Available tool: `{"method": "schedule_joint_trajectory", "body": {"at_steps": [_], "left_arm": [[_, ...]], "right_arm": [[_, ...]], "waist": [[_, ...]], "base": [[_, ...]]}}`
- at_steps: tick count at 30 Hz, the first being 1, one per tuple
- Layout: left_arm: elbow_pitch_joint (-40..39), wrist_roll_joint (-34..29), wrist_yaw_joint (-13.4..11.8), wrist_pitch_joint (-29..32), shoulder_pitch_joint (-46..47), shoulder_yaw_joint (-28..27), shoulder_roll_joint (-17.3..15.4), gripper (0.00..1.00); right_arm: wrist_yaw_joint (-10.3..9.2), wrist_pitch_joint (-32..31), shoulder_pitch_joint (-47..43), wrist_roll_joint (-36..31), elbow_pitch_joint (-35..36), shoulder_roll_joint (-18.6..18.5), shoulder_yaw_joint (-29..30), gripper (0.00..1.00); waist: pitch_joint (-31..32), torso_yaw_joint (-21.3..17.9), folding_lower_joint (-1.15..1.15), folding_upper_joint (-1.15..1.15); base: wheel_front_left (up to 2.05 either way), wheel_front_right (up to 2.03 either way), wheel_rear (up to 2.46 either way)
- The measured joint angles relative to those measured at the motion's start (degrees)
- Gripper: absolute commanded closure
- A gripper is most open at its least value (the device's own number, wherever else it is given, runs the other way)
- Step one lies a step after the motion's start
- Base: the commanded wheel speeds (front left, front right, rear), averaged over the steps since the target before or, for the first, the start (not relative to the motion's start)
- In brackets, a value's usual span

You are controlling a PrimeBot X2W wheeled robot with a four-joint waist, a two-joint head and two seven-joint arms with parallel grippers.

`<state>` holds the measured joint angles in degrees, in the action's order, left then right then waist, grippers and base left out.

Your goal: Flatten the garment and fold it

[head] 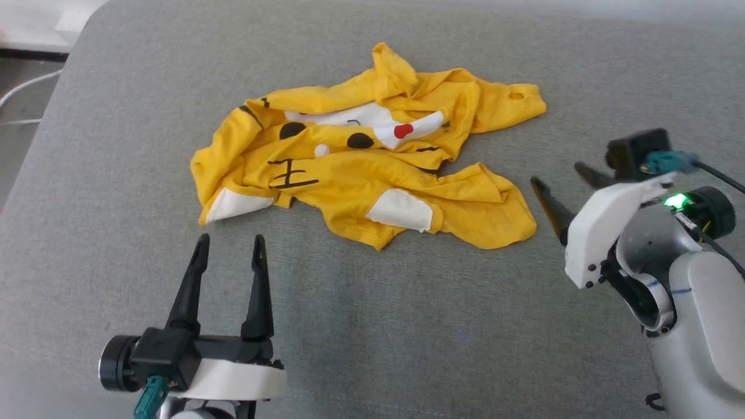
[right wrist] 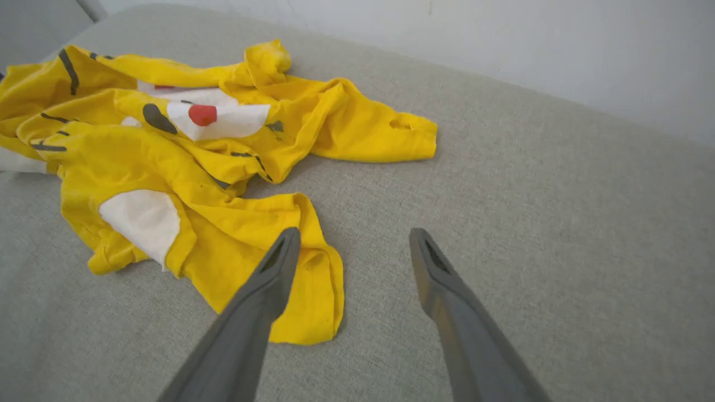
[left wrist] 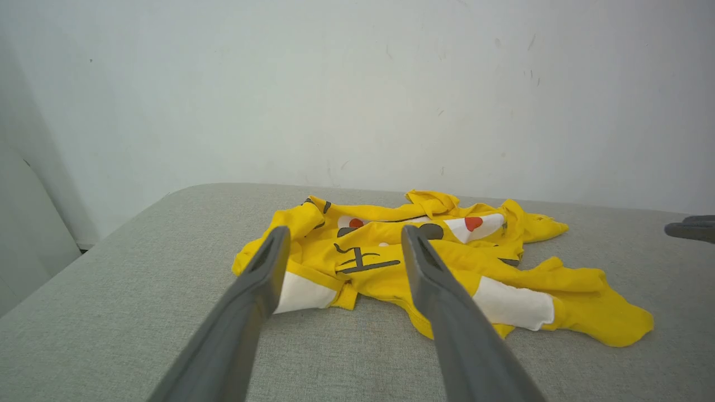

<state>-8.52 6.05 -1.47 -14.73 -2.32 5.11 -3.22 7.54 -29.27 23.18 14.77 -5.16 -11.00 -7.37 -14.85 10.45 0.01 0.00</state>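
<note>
The shirt lies crumpled mid-cushion; my left pincer and right pincer gape wide and empty, just short of it. I'd pinch two outer corners rather than bunched folds; then draw them apart, keeping low.

at lower left of the head view, the left gripper has long tapered black fingers, a white collar and a teal plug. at right, the right gripper has a white shell with dark screws, a green light, black cable, silver-grey forearm.
</note>
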Motion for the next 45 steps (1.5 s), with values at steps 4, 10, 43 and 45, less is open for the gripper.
{"method": "schedule_joint_trajectory", "body": {"at_steps": [4,10,43,45], "left_arm": [[0.14,0.00,0.74,0.00,1.18,1.12,0.04,0.00],[0.63,0.77,0.92,0.00,2.23,2.66,0.04,0.00],[2.69,1.20,1.63,0.00,0.27,1.10,0.08,0.00],[2.68,1.13,1.93,0.00,0.00,1.04,0.08,0.00]], "right_arm": [[0.00,-6.99,1.93,3.37,-3.82,-1.76,-1.79,0.00],[0.00,-10.12,3.95,4.46,-8.54,-3.28,-3.74,0.00],[0.01,-3.50,0.76,6.10,-10.63,-3.78,13.07,1.00],[0.01,-4.00,-1.54,5.44,-9.42,-4.21,16.85,1.00]], "waist": [[-1.04,1.30,0.00,0.00],[-2.59,3.18,0.00,0.00],[2.72,-0.14,-0.01,0.00],[3.13,-0.96,-0.02,0.00]], "base": [[0.00,0.00,0.00],[0.00,0.00,0.00],[0.00,0.00,0.00],[0.00,0.00,0.00]]}}
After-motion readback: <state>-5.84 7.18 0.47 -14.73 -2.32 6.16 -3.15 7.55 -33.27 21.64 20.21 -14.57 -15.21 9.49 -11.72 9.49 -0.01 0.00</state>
